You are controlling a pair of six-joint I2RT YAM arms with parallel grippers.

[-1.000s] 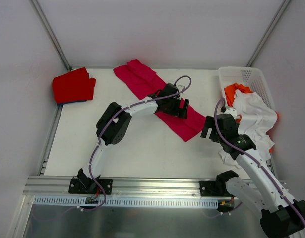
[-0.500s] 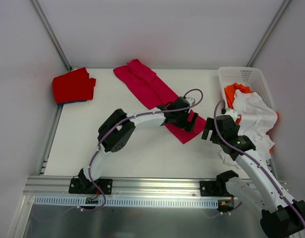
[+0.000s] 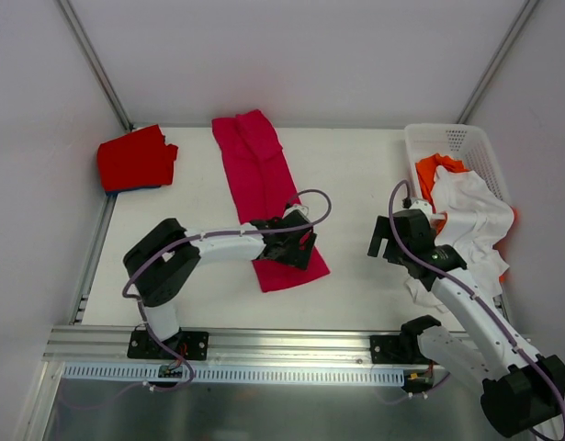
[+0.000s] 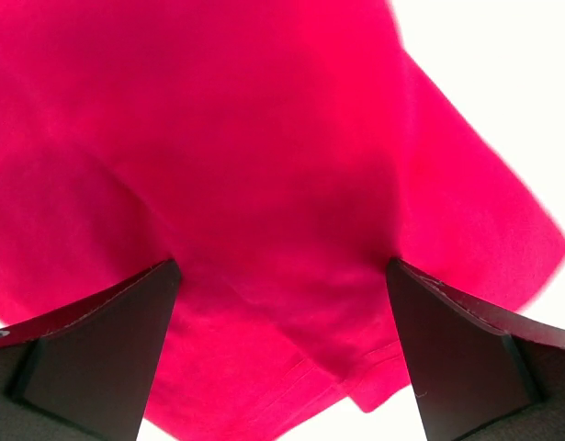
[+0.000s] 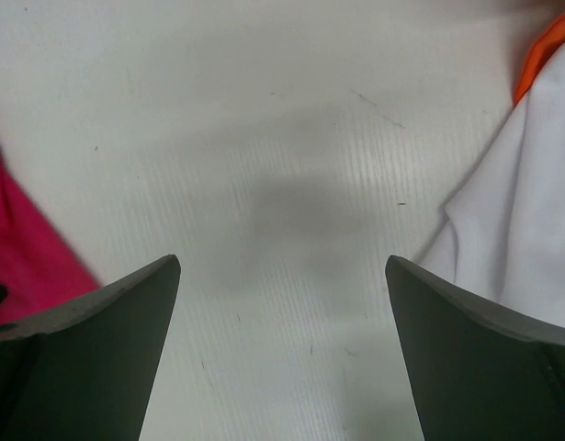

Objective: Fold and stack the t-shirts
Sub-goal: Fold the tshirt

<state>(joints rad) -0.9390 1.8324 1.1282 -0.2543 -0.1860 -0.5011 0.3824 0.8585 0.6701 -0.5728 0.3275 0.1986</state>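
Crimson-pink t-shirt [image 3: 259, 175] lies flat beneath the left end effector [image 3: 296, 253], whose two dark fingers [image 4: 98, 349] stand spread wide apart above the cloth near its hem, clamped on nothing; whether they touch the fabric cannot be told. The shirt is folded into a long narrow strip that runs from the far edge of the white worktop [image 3: 355, 175] toward the near side, left of centre. The left arm reaches across low from its base to the strip's near end. The right end effector [image 3: 383, 241] hangs over bare worktop with its fingers [image 5: 89, 349] also wide apart and nothing between them, between the strip and a white t-shirt [image 3: 470, 216]. That white shirt drapes over the near rim of a white lattice basket [image 3: 466, 138] at the right edge and spills onto the worktop, with an orange t-shirt [image 3: 436, 170] bunched inside beside it. A red t-shirt [image 3: 135, 158] sits folded at the far left corner, well apart from the rest, a sliver of blue cloth [image 3: 144, 188] showing under its near edge.
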